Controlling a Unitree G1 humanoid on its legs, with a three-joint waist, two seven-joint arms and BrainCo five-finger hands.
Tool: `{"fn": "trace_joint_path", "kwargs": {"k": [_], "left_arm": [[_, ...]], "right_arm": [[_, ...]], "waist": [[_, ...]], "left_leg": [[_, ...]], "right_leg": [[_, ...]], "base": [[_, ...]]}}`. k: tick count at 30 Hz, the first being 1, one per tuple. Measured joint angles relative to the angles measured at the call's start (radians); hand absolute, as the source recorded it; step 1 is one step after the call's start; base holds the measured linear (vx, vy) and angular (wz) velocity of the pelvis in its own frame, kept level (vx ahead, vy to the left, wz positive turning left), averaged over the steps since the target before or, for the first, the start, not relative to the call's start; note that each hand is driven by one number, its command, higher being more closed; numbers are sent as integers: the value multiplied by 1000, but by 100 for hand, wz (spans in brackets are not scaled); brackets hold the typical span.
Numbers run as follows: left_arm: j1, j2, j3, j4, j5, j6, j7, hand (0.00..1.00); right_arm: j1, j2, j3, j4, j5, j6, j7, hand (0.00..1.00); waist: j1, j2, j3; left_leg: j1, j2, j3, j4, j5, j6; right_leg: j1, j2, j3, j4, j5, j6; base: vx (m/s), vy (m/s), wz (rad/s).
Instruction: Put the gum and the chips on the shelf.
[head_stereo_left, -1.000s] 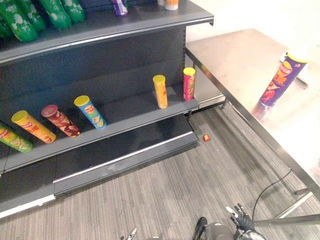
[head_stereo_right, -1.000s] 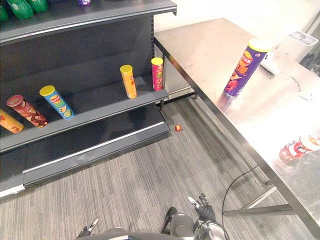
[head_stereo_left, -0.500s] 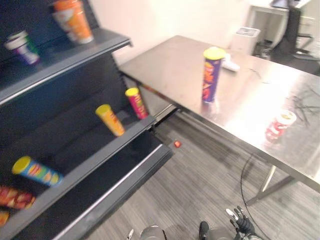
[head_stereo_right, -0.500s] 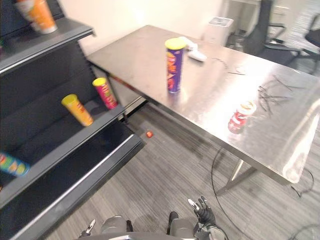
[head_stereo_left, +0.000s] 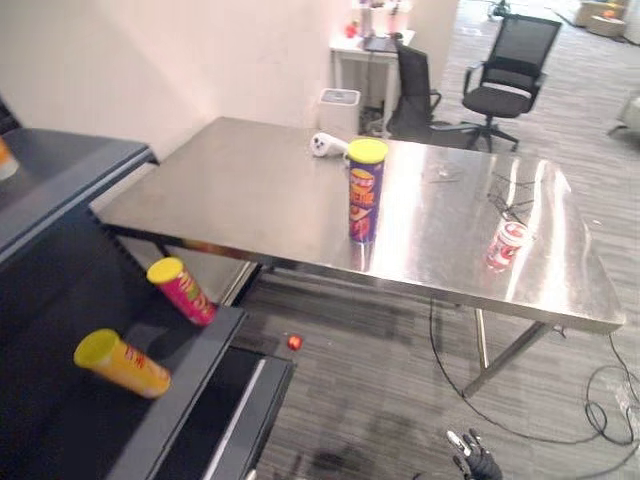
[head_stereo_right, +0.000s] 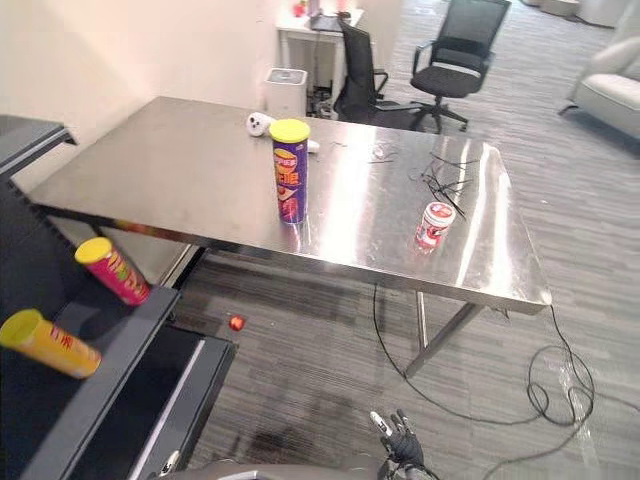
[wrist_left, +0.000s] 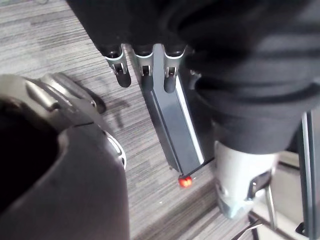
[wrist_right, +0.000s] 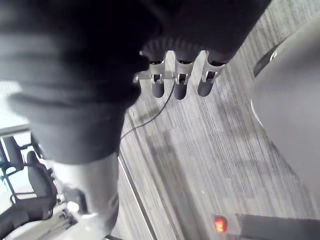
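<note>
Approach step; nothing grasped yet. Tall purple chips can with yellow lid (head_stereo_left: 364, 192) stood mid-way along the steel table (head_stereo_left: 250, 190); small red-and-white gum tub (head_stereo_left: 508, 245) sat toward its right edge. Left hand (wrist_left: 145, 75) and right hand (head_stereo_left: 471, 462) hung low, fingers relaxed and empty. Next move probably calls for reaching the table, then carrying to the dark shelf (head_stereo_left: 190, 380).

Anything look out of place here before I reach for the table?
A small red object lies on the floor between the shelf and the table. Loose black wires sprawl on the table near the gum tub.

Open tabletop (head_stereo_left: 440, 228) lies between chips can (head_stereo_left: 366, 195) and gum tub (head_stereo_left: 508, 245), well apart
</note>
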Motion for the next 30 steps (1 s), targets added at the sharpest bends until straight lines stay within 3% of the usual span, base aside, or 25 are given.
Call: {"fn": "trace_joint_path", "kwargs": {"k": [2,4,6,8,16,18,19,20,21,25,30], "left_arm": [[-13,3,-18,26,0,18,0,0],[-25,2,-27,47,1,26,-8,0],[-26,11,-49,51,0,25,-9,0],[-25,32,-94,51,1,24,-8,0],[-48,66,-143,45,17,25,29,0],[-46,61,-143,32,37,31,47,0],[-39,47,-137,30,41,33,52,0],[-31,57,-129,26,40,33,54,0],[-28,72,-123,13,43,32,54,0],[-3,56,-91,-1,80,37,54,0],[9,59,-88,-42,88,51,50,0]], "right_arm": [[0,-3,-25,9,-1,-12,-13,0],[-13,-10,-41,31,-2,-27,-48,0],[-27,-11,-60,61,-3,-29,-82,0],[-43,-12,-60,84,-9,-28,-107,0],[-44,-4,-64,106,5,-26,-207,0],[-41,-4,-65,104,43,-39,-226,0],[-50,-1,-84,100,65,-52,-228,0],[-29,12,-111,75,73,-71,-246,0],[-18,17,-128,56,77,-79,-261,0],[-22,-20,-259,-142,143,-137,-331,0],[-43,-64,-314,-470,142,-159,-373,0]], "waist": [[-1,18,-3],[2,33,-4],[5,32,-3],[7,25,-1],[23,-22,31],[32,-7,27],[31,31,26],[23,-14,23],[31,-19,18],[32,-19,17],[33,-23,18]], "left_leg": [[6,-2,-1,-3,0,3],[25,3,22,-34,8,14],[42,3,55,-53,10,19],[42,-9,49,-52,13,24],[62,-20,12,-107,22,16],[60,-2,-10,-138,22,17],[58,30,-9,-157,26,16],[58,19,-38,-164,37,-3],[60,5,-37,-168,47,-11],[60,29,-60,-189,76,-23],[58,32,-59,-190,72,-17]], "right_leg": [[-18,1,-32,-4,44,-7],[-31,4,-158,-35,112,-27],[-29,6,-243,-74,157,-42],[-20,5,-261,-124,194,-52],[-12,2,-326,-176,176,-30],[-9,20,-328,-206,144,2],[-5,43,-335,-188,141,-45],[14,48,-334,-177,138,-48],[28,34,-332,-198,152,-29],[24,63,-341,-206,147,-33],[20,63,-339,-207,157,-33]], "base": [[65,74,-47],[42,62,-65],[3,44,-75],[-60,28,-61],[-134,-63,-11],[-76,-70,-3],[57,-57,13],[88,-69,21],[80,-56,16],[61,-54,-1],[95,19,-1]]}}
